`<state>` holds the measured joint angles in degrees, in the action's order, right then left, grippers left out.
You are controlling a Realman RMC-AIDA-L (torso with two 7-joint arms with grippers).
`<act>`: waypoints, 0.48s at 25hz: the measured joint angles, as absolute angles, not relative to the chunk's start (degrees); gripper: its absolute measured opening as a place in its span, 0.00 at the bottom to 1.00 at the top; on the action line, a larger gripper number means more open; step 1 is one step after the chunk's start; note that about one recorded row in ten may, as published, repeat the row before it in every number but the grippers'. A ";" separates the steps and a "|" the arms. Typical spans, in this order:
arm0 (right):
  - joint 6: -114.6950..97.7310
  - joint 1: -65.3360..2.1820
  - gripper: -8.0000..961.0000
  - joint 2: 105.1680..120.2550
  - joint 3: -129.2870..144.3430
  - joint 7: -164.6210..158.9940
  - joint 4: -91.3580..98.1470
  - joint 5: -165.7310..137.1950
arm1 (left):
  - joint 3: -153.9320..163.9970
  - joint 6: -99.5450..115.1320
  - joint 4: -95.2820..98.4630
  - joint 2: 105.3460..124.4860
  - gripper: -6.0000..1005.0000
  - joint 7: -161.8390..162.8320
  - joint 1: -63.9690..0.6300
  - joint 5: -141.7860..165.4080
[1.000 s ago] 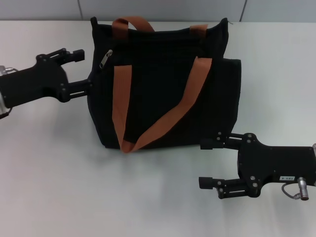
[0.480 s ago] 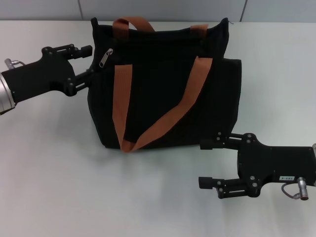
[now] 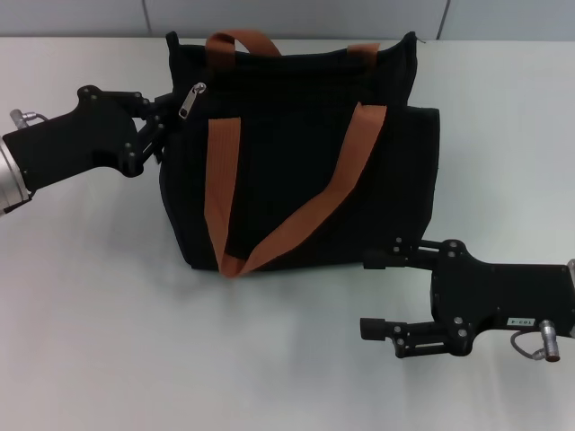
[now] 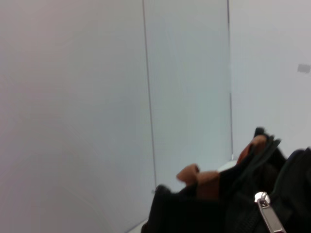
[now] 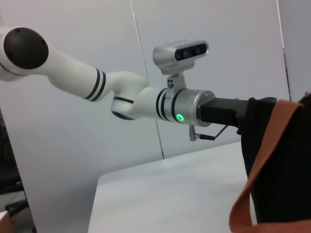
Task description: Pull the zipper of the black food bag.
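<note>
The black food bag [image 3: 296, 171] stands on the white table with two rust-orange straps down its face. Its silver zipper [image 3: 191, 100] hangs at the upper left of the face, at the left end of the zip track. My left gripper [image 3: 160, 121] is closing at the bag's upper left edge, its tips just left of the zipper and holding nothing. In the left wrist view the zipper [image 4: 268, 216] shows close up on the bag [image 4: 194, 213]. My right gripper [image 3: 373, 294] is open by the bag's lower right corner, its upper finger [image 3: 386, 260] at the fabric.
The white table [image 3: 135, 314] spreads around the bag, with a pale wall behind. In the right wrist view the left arm [image 5: 121, 94] reaches across to the bag [image 5: 291, 184], which fills that view's edge with an orange strap [image 5: 262, 170].
My left gripper has stayed nearly in place by the bag's upper left edge but rolled, so its fingers now sit beside the zipper. The right arm and the bag have stayed put.
</note>
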<state>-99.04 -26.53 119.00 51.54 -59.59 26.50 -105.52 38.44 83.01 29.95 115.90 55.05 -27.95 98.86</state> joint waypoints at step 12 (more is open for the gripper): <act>-104.30 -32.96 0.78 118.97 51.40 -81.42 25.88 -96.07 | 38.27 88.68 30.07 117.24 0.03 52.26 -26.79 95.21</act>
<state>-104.30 -32.96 118.97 51.40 -81.42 25.88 -96.07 38.27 88.68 30.07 117.24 52.26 -26.79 95.21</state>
